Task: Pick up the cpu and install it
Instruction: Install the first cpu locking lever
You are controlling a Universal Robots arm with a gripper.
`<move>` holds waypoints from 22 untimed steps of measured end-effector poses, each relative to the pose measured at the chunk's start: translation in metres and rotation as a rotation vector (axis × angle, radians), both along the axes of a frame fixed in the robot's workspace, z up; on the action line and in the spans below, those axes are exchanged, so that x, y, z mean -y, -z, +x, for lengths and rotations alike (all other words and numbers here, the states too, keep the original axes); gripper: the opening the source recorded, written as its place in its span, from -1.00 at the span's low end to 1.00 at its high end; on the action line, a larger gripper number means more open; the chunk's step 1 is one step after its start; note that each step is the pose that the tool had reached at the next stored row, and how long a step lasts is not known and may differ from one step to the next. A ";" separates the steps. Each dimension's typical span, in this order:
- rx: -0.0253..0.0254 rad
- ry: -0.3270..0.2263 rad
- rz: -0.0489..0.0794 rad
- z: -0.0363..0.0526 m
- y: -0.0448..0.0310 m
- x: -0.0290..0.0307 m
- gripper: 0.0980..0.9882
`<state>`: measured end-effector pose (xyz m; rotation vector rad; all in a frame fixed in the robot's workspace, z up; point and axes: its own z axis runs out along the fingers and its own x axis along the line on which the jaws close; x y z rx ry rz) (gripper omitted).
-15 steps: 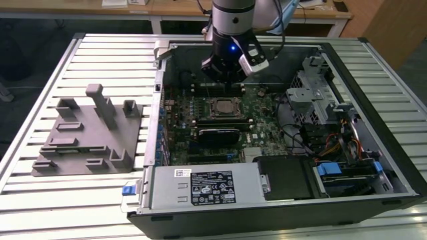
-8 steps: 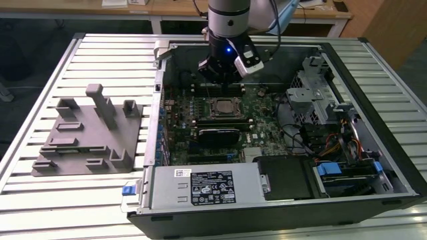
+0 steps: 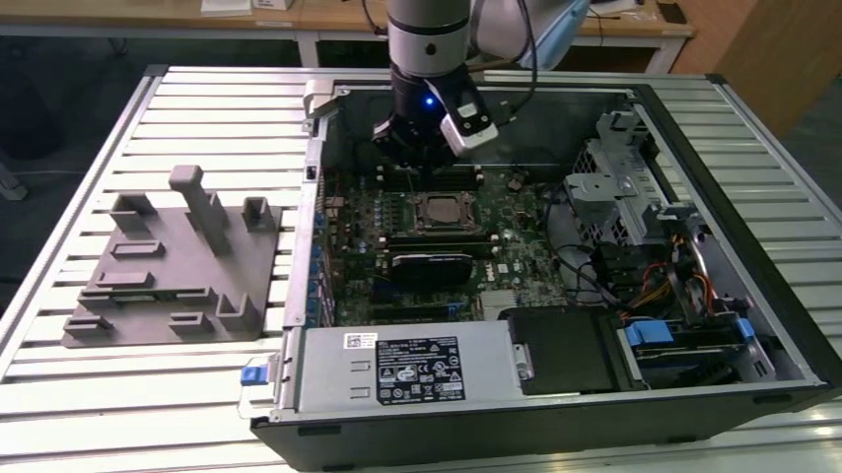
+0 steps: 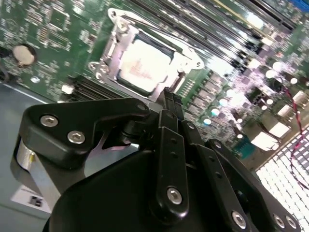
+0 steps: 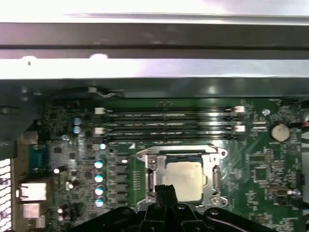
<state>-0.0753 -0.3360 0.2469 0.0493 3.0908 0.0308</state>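
The cpu (image 3: 441,209), a small pale silver square, lies flat in the metal-framed socket on the green motherboard (image 3: 514,246) inside the open computer case. Both wrist views show the cpu (image 4: 142,63) (image 5: 183,179) seated inside the socket frame (image 5: 212,169). My gripper (image 3: 418,168) hangs over the board just behind the socket, a little above it. In both wrist views my gripper (image 5: 166,189) (image 4: 169,96) has its two black fingers pressed together with nothing between them, the tips beside the socket's edge.
The case wall (image 3: 322,108) stands close behind the gripper. Memory slots (image 5: 169,123) run beside the socket. A black module (image 3: 428,266) sits in front of it, with drive cages and cables (image 3: 632,227) to the exterior view's right. A grey fixture (image 3: 172,261) lies on the slatted table.
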 end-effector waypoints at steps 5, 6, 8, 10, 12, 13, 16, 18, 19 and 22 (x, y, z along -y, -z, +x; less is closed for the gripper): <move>0.0001 0.000 0.000 -0.0119 0.0011 0.0000 -0.98; 0.0002 0.000 0.000 -0.0124 0.0012 -0.0001 -0.98; 0.0000 0.000 0.000 -0.0127 0.0011 0.0000 -0.98; 0.0001 0.000 0.000 -0.0128 0.0011 0.0000 -0.98; 0.0001 0.000 0.000 -0.0130 0.0011 0.0000 -0.98; 0.0001 0.000 0.000 -0.0130 0.0011 0.0000 -0.98; 0.0001 0.000 0.000 -0.0136 0.0012 0.0000 -0.98; 0.0001 0.000 0.000 -0.0144 0.0013 0.0000 -0.98; 0.0001 0.000 0.000 -0.0153 0.0014 0.0000 -0.98; 0.0001 0.000 0.001 -0.0198 0.0017 0.0000 -0.98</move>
